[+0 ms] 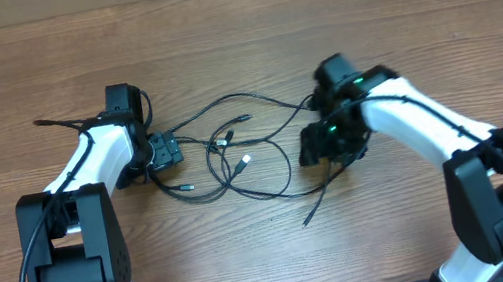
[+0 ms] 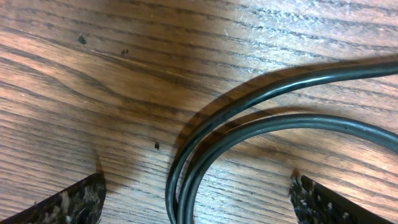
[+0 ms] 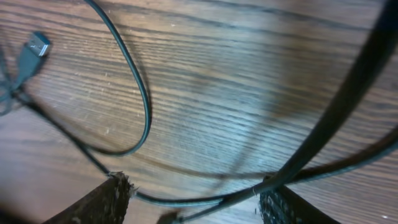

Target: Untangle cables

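The thin black cables (image 1: 251, 151) lie in a loose tangle on the wood table between my arms, with small silver plug tips (image 1: 246, 160) showing. My left gripper (image 1: 169, 155) sits low at the tangle's left end. It is open, and two cable strands (image 2: 186, 180) curve between its fingers (image 2: 68, 202) without being pinched. My right gripper (image 1: 315, 143) is at the tangle's right end, its jaws apart. Cable strands (image 3: 205, 200) cross the gap and touch the right finger (image 3: 283, 205). A USB plug (image 3: 34, 46) lies at the upper left of the right wrist view.
One loose cable end (image 1: 308, 220) trails toward the front of the wooden table (image 1: 233, 22). A thicker black arm cable (image 1: 56, 122) runs off behind the left arm. Both arm bases stand at the near edge.
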{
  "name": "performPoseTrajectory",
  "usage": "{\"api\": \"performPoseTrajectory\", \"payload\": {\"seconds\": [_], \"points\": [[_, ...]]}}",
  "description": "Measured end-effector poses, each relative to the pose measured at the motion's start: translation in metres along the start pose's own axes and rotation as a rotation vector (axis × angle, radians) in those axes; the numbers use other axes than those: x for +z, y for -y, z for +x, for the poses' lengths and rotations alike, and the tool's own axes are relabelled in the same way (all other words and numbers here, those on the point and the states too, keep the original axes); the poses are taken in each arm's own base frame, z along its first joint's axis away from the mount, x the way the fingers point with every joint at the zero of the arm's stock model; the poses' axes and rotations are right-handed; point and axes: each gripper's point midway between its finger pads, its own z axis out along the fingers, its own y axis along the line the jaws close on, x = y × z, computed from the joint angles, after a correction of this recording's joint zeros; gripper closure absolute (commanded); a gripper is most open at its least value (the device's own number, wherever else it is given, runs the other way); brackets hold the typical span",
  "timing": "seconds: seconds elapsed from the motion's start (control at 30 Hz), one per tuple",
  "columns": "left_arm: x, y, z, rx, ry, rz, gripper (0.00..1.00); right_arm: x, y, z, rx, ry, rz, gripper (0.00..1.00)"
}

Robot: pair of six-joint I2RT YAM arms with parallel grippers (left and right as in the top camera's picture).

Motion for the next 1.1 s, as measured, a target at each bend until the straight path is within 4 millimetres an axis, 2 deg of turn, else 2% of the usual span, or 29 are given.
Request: {"api": "performPoseTrajectory", "payload": {"seconds": [0.23, 0.37, 0.6, 0.73, 0.9, 1.1], "points": [[0.0, 0.0, 0.0, 0.002, 0.0, 0.0, 0.04, 0.011, -0.015, 0.0, -0.025, 0.092, 0.184, 0.45], [0.0, 0.0, 0.0, 0.006, 0.0, 0.0, 0.04, 0.014, -0.027, -0.007, -0.045, 0.168, 0.227, 0.5], [0.0, 0.0, 0.0, 0.006, 0.0, 0.0, 0.04, 0.016, -0.04, -0.011, -0.079, 0.229, 0.252, 0.5], [0.0, 0.0, 0.0, 0.007, 0.0, 0.0, 0.04, 0.024, -0.037, -0.013, -0.078, 0.253, 0.245, 0.5], [0.0, 0.0, 0.0, 0.007, 0.0, 0.0, 0.03, 0.038, -0.021, 0.002, -0.073, 0.214, 0.276, 0.51], [0.0, 0.001, 0.001, 0.011, -0.002, 0.001, 0.01, 0.04, -0.019, 0.001, -0.073, 0.224, 0.281, 0.5]]}}
